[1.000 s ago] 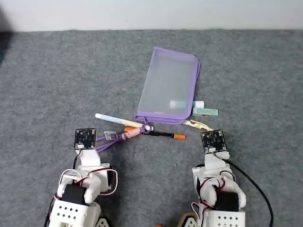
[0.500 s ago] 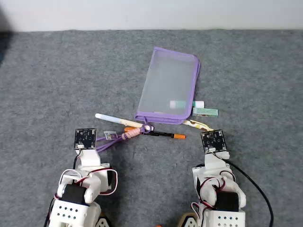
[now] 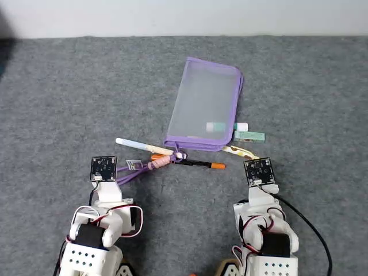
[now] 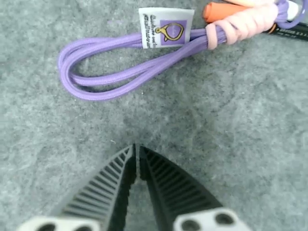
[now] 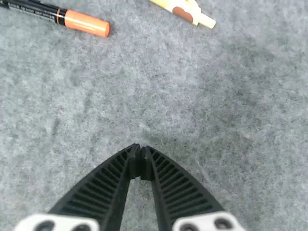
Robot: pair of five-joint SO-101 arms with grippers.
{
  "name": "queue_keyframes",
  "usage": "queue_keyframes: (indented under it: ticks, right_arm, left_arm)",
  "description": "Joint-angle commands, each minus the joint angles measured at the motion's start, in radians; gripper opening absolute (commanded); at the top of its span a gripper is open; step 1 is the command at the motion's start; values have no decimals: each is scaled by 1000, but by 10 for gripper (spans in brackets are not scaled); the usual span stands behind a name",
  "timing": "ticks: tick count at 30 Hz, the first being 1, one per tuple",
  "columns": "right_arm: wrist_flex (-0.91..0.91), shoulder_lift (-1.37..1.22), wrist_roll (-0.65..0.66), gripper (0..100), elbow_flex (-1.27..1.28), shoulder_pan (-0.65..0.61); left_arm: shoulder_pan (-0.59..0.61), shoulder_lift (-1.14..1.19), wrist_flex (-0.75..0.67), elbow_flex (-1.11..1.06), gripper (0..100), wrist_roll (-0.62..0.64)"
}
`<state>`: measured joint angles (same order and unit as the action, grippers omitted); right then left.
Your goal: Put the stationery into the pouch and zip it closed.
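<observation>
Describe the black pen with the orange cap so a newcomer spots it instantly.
Start at the purple pouch mid-table. Just past its near edge lies a pen. Unlike the pale blue pen beside it, it has a black barrel and orange cap.

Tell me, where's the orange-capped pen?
In the high view, the orange-capped pen lies on the grey mat along the near edge of the purple pouch, its cap toward the right gripper.

High camera looked down at a slant over the grey mat (image 3: 57, 86); both wrist cameras sat low and close, aimed at it, each sharing the orange-capped pen (image 3: 196, 163) with overhead.
</observation>
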<state>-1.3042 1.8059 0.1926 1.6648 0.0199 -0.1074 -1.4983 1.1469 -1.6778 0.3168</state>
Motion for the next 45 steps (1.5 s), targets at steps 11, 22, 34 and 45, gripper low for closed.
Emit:
queue_keyframes:
  ticks: [11,22,34,45]
  right_arm:
    - [-4,8,-8,9,18,5]
    - [-4,8,-8,9,18,4]
    - [-4,8,0,9,18,-139]
    - [394,1,-11,8,-97,-139]
  left_arm:
    - [-8,-12,3,58,14,8]
    - [-8,-12,3,58,14,8]
    - [-8,-12,3,58,14,8]
    - [-8,-12,3,58,14,8]
